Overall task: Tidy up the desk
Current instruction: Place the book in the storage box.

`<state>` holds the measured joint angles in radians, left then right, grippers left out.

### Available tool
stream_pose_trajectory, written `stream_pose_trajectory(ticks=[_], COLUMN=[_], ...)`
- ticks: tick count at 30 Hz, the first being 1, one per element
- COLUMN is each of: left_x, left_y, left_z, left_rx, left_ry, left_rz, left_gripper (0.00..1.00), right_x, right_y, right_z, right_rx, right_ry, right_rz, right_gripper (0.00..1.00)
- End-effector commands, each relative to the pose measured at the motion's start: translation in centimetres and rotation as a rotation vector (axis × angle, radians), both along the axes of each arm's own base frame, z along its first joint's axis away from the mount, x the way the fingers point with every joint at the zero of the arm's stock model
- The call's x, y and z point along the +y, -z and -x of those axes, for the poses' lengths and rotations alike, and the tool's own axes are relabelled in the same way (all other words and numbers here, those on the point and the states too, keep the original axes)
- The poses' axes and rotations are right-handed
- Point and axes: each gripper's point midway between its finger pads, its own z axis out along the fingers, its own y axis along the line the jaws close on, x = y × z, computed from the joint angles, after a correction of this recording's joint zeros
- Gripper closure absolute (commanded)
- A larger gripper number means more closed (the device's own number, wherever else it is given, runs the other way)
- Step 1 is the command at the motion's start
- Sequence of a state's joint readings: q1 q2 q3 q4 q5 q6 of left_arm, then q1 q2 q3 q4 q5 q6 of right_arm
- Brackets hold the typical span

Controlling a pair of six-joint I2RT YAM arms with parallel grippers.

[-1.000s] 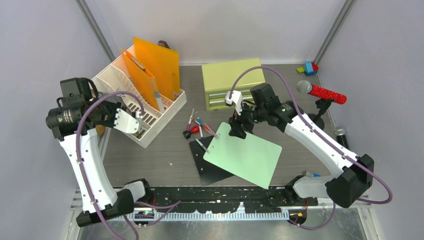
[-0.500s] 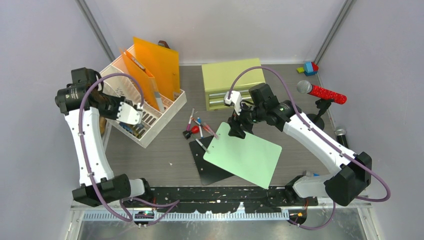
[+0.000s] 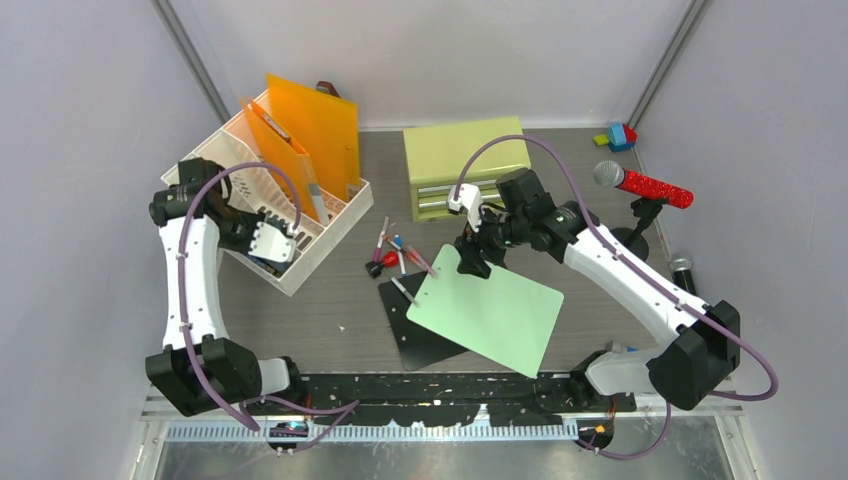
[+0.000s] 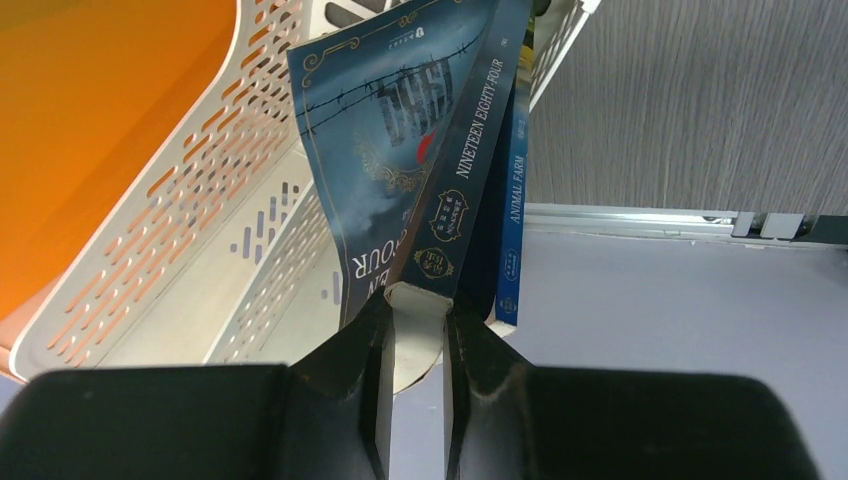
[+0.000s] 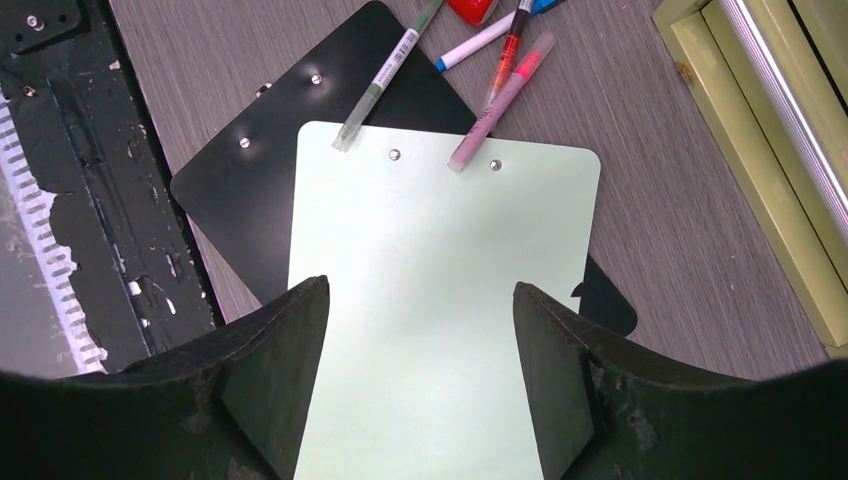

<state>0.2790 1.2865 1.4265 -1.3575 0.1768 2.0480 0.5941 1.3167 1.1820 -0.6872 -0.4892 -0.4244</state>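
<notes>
The grey-brown wood-grain desk [image 3: 320, 300] spreads between the two arms, with a black perforated rail [image 3: 430, 390] along its near edge. Toward the desk's far left corner, the left claw [image 4: 415, 325] is pinched narrowly on the spine of a dark blue book [image 4: 400, 150] set in a white slotted file rack [image 4: 200, 220]. Near the desk's centre, the right claw [image 5: 420, 300] hangs wide apart, gripping nothing, over a pale green clipboard [image 5: 440, 260] lying on a black clipboard [image 5: 240, 200].
</notes>
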Motion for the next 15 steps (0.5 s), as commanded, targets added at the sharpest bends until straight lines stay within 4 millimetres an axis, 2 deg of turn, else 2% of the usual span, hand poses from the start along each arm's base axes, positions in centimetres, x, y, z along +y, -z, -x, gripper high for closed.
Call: stream_pose_trajectory(ticks=[1, 5, 9, 15], left_x=[0.6, -0.5, -1.3, -1.0], left_y=[-3.4, -6.8, -10.3, -12.8], left_z=[-1.1, -0.7, 0.7, 3.9], left_rx=[-0.131, -0.189, -0.244, -0.223], left_ry=[0.042, 0.042, 0.068, 0.046], left_rz=[-0.078, -0.035, -0.039, -0.099], left_gripper=[1.00, 1.00, 1.00, 1.00], right_x=[0.0, 0.1, 0.1, 0.0], right_y=[-0.2, -0.2, -0.1, -0.4], right_z=[-0.7, -0.8, -0.7, -0.6], right_rx=[-0.047, -0.043, -0.039, -0.048], right_ry=[-0.001, -0.001, -0.003, -0.006], right_rz=[-0.004, -0.004, -0.003, -0.006], right_gripper=[0.26, 0.27, 0.26, 0.27])
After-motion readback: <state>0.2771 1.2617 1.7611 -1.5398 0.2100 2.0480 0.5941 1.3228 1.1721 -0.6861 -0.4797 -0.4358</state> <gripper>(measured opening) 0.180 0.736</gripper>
